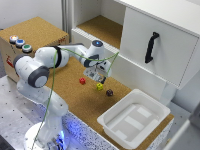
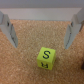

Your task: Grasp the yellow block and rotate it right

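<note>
The yellow block [image 1: 99,86] is a tiny bright yellow cube on the cork surface. In the wrist view the yellow block [image 2: 46,57] shows a black "S" on its upper face. My gripper [image 1: 98,79] hangs just above the block, not touching it. In the wrist view the gripper [image 2: 41,46] is open and empty, with one finger on each side and the block lying between and slightly past the fingertips [image 2: 70,41].
A small red block [image 1: 82,80] lies on the exterior view's left of the yellow one, and a dark maroon block [image 1: 109,92] on its right. A white tray [image 1: 116,126] stands nearer the front right. A white cabinet with a black handle [image 1: 151,47] rises behind. A box with coloured buttons [image 1: 20,43] sits at left.
</note>
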Available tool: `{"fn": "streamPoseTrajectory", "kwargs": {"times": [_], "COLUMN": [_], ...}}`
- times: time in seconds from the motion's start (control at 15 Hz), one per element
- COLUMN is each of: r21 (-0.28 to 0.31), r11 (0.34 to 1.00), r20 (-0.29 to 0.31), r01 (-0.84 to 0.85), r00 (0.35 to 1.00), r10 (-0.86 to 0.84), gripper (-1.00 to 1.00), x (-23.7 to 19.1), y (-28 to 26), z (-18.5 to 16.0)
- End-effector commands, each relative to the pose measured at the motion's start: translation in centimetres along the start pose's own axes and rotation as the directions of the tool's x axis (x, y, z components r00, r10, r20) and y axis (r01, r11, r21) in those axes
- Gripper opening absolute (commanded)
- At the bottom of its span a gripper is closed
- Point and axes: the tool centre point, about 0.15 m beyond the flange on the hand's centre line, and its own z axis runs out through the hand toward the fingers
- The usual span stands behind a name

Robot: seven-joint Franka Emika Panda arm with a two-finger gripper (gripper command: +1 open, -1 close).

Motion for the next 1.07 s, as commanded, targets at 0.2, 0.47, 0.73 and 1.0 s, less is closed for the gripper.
{"fn": "streamPoseTrajectory", "kwargs": {"times": [0.2,0.47,0.73,1.0], "r21": [-0.057,-0.068,-0.075,-0.102], "r11": [0.996,0.991,0.981,0.974], "r20": [0.098,0.131,0.152,0.158], "r01": [-0.064,-0.118,-0.177,-0.201], "r00": [0.993,0.983,0.971,0.964], "r10": [0.069,0.126,0.187,0.215], "gripper": [1.0,1.0,1.0,-1.0], "x": [2.7,2.5,1.4,0.6], "y": [1.4,1.2,0.4,-0.1], "z": [6.7,6.8,6.3,6.6]}}
